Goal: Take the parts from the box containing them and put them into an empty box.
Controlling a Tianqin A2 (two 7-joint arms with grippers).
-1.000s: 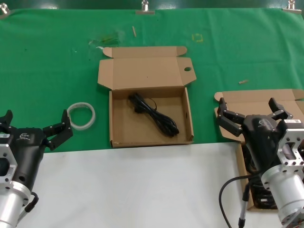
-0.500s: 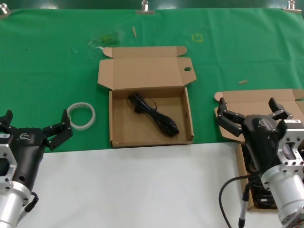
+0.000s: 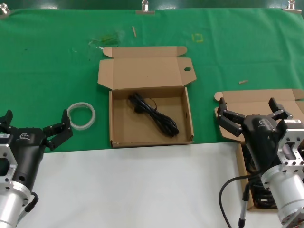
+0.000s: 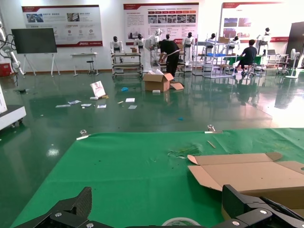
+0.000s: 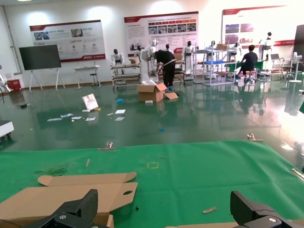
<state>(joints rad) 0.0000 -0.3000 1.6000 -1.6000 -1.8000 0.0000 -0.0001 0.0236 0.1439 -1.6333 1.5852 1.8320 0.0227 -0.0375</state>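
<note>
Fingers are spread wide on both grippers, gripping nothing. The right gripper (image 3: 251, 115) hangs over the right box (image 3: 259, 100), hiding most of it; only dark cables (image 3: 259, 192) peek out beside the arm. Left of that box sits the holed box (image 3: 151, 95), one cable bundle (image 3: 154, 114) inside. Further left, past a white ring (image 3: 81, 115), waits the left gripper (image 3: 34, 126). The right wrist view shows the lid hole (image 5: 127, 193) but no cables.
</note>
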